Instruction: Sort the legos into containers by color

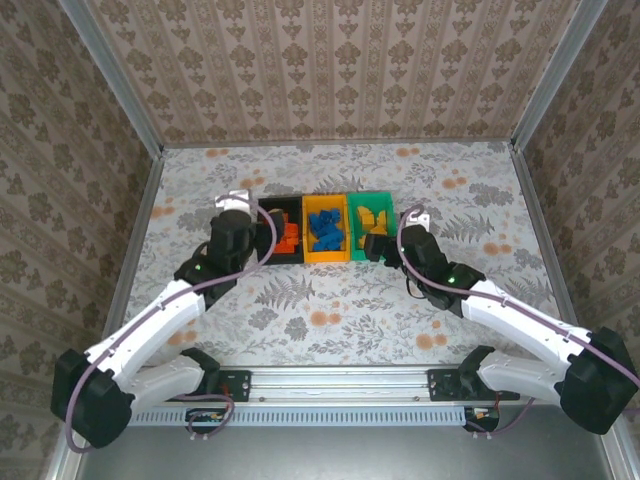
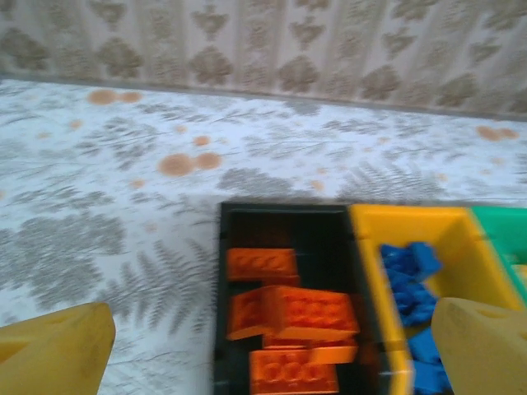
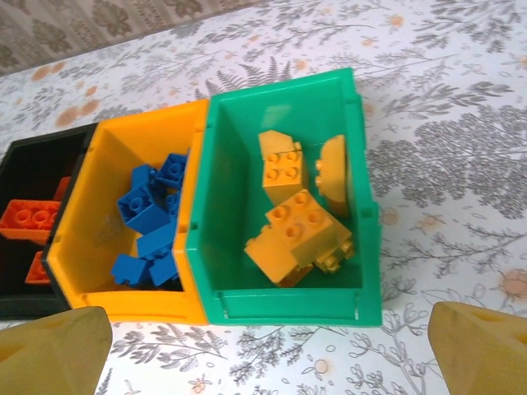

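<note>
Three joined containers stand mid-table: a black bin (image 1: 281, 211), an orange-yellow bin (image 1: 326, 257) and a green bin (image 1: 370, 197). Red-orange legos (image 2: 292, 317) lie in the black bin (image 2: 280, 218), blue legos (image 3: 148, 226) in the orange-yellow bin (image 3: 123, 300), and yellow-orange legos (image 3: 296, 230) in the green bin (image 3: 288, 309). My left gripper (image 1: 266, 236) (image 2: 272, 329) hovers open over the black bin, nothing between its yellow fingers (image 2: 53, 350). My right gripper (image 1: 379, 246) (image 3: 268, 337) hangs open just in front of the green bin, holding nothing.
The bins sit on a fern-and-flower patterned tablecloth (image 1: 330, 300). Patterned walls (image 1: 330, 70) enclose the table at the back and on both sides. Bare cloth lies in front of the bins and to either side of them.
</note>
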